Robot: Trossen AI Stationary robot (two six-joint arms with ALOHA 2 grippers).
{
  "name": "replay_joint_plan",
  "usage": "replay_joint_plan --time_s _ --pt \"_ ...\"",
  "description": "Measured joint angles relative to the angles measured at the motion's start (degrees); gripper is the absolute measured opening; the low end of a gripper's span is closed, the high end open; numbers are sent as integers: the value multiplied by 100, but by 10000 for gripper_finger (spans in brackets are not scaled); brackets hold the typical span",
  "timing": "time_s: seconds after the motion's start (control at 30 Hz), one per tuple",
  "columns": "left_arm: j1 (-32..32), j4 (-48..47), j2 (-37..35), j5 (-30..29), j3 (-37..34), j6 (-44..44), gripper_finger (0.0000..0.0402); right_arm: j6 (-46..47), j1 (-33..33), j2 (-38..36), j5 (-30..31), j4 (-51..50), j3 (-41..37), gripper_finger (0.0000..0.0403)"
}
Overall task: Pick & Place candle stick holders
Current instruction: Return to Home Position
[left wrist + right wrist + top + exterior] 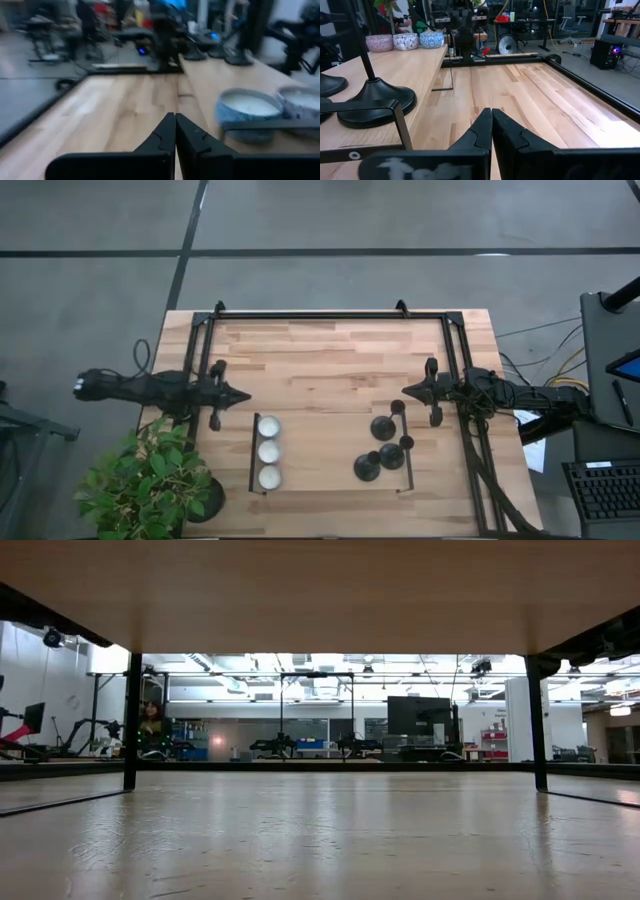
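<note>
Wooden table [330,360], left gripper [243,394] and right gripper [406,391] at opposite sides, fingers pressed together, empty; candle stick holders [391,456] near right gripper.

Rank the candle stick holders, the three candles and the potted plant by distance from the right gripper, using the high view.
1. The candle stick holders, close by the right gripper, right side.
2. The three candles, left of centre.
3. The potted plant, left table corner.

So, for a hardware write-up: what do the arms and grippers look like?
Both arms are black and jointed. The left gripper and right gripper each end in two tapered black fingers. The right arm trails cables; its gripper body bears a smudged white marking.
</note>
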Motion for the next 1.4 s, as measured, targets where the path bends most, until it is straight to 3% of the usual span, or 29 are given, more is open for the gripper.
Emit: replay_joint_plan --time_s 0.2,0.37,0.53,0.63,1.4 --pt "0 -471 -771 -982 21 -447 3 0 -1 1 -1 0 0 8" --pt "-8 -466 -693 -294 31 575 2 0 0 0 -2 0 0 8" --pt "0 -459 -689 -1518 22 -340 5 0 0 0 -2 2 0 8" --pt "0 -496 -659 -1911 22 -624 4 0 1 0 -2 2 0 8" --pt "0 -506 -647 -1940 22 -654 7 0 -1 2 -2 2 0 8"
